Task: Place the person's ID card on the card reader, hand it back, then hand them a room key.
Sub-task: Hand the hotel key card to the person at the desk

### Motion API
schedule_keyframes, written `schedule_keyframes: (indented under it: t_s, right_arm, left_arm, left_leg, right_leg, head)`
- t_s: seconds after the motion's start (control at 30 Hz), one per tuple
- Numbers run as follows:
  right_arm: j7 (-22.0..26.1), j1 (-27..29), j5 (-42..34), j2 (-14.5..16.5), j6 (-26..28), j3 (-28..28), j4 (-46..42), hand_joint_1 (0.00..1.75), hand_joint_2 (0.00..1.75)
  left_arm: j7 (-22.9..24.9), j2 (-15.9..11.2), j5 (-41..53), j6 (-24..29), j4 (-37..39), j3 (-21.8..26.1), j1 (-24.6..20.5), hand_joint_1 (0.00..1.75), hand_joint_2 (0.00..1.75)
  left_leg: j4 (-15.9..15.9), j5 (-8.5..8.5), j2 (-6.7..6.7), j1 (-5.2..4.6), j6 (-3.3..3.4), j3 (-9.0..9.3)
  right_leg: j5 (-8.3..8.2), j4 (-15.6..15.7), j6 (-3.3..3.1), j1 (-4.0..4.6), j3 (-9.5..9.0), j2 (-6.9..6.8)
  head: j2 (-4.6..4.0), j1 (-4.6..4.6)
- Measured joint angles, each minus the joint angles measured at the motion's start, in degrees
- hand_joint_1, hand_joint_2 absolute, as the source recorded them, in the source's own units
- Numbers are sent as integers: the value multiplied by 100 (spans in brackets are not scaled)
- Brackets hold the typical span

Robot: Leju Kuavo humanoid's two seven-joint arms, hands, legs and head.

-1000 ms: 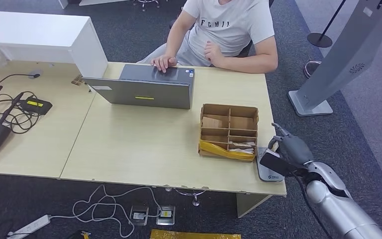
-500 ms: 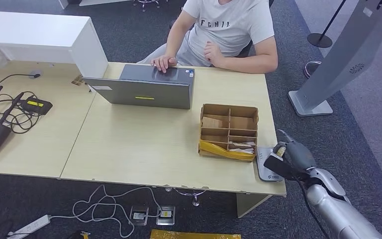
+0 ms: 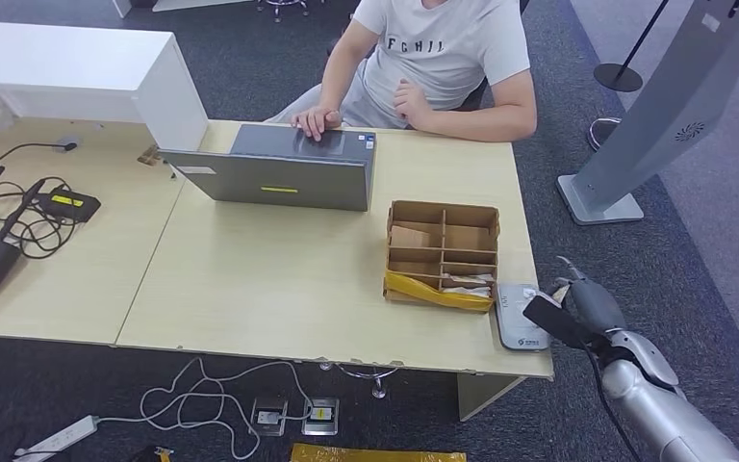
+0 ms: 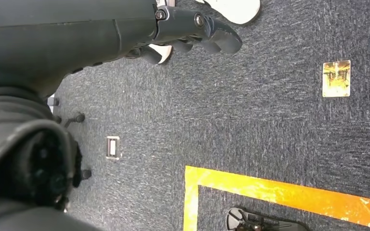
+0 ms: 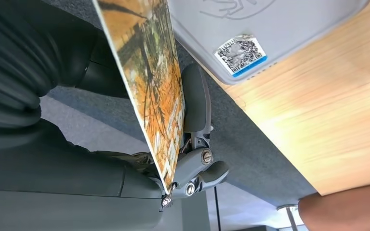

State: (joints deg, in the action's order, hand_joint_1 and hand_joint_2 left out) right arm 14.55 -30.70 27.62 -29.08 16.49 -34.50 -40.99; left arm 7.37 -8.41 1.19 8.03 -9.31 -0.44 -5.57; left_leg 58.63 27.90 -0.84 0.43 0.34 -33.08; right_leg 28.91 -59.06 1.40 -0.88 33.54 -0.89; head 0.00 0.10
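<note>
My right hand [image 3: 592,310] hangs just off the table's right front corner and pinches a card with an orange and yellow picture [image 5: 149,82]. In the right wrist view the card stands edge-on between the thumb and the fingers [image 5: 195,103]. The grey card reader [image 3: 520,318] lies flat at that corner, left of the hand, with a QR sticker on it [image 5: 240,50]; nothing lies on it. A person in a white T-shirt [image 3: 443,48] sits at the far side of the table. My left hand [image 4: 192,29] hangs over the carpet and holds nothing.
A cardboard box with compartments [image 3: 443,252] holding cards stands beside the reader. A grey laptop [image 3: 289,168] sits before the person. Cables and black devices [image 3: 10,226] lie at the left. A grey kiosk base [image 3: 597,197] stands on the carpet at the right.
My right hand has drawn back with the card, from over the reader to beyond the table's right edge. The person and the left hand have not moved.
</note>
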Motion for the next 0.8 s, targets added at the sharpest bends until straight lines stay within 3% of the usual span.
schedule_keyframes:
  t_s: [0.4,0.8]
  right_arm:
    - [-531,-201,57,-345,-148,85,-1253,175,175]
    - [-1073,-967,136,-972,-886,679,-2797,175,175]
  left_arm:
    - [-9,0,-4,33,0,0,0,0,0]
    - [-103,-7,44,-141,0,-2,6,0,0]
  left_leg:
    - [0,-1,1,-2,0,-1]
    - [1,0,2,-2,0,-1]
  right_leg:
    - [-1,-1,0,-2,0,0]
    - [-1,0,0,-1,1,-1]
  head:
    - [0,1]
    - [0,2]
